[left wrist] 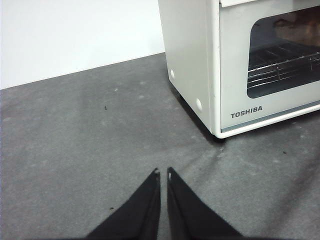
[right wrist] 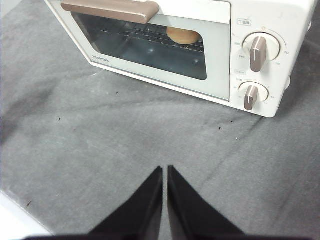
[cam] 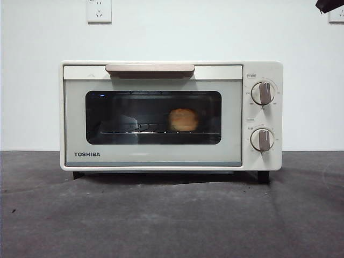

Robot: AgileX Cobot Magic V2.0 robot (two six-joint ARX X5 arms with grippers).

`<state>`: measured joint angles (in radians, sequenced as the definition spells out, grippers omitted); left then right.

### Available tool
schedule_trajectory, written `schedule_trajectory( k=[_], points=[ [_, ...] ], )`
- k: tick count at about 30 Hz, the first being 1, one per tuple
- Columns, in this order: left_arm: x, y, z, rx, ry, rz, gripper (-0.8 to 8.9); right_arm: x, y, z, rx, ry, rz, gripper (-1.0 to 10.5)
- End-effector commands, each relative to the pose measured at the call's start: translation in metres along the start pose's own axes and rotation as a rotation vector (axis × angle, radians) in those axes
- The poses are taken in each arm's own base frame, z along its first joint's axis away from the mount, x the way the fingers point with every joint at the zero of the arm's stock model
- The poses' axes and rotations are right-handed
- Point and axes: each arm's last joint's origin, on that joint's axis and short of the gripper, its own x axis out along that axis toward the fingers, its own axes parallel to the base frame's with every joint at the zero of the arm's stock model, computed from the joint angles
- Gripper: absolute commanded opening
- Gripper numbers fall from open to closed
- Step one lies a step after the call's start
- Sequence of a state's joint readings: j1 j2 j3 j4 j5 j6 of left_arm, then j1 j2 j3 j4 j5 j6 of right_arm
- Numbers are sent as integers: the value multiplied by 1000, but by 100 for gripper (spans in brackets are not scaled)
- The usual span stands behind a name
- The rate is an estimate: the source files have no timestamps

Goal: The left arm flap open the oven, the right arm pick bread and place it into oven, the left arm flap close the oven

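Reading TOSHIBA on its closed door, the oven (cam: 161,115) stands on the grey surface (cam: 161,220), with the bread (cam: 183,119) inside on the rack behind the glass. Two knobs (cam: 262,93) sit at its right, and a wall socket (cam: 99,11) is above. Left tool (left wrist: 163,173) and right tool (right wrist: 164,169) hover over bare surface away from the oven, both pressed together.

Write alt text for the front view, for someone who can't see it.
A cream-white oven stands on a dark grey table with its door shut; a small golden bread sits on the rack behind the glass. Two grey knobs are at its right, and a black arm tip shows top right.
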<state>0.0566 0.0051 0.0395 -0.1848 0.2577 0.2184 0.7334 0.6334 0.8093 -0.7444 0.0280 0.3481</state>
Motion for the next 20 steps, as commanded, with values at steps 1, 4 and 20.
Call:
schedule_trajectory(
  k=[1,4,20],
  points=[
    [2,-1,-7,-9,25,-2,30,-3,3,4,-2,-17,13,12],
    [2,-1,-7,-9,25,-2,30,-3,3,4,-2,-17,13,12],
    [2,-1,-7,-9,25,-2,30,-17,-7,10,13,-155,-45,12]
  ],
)
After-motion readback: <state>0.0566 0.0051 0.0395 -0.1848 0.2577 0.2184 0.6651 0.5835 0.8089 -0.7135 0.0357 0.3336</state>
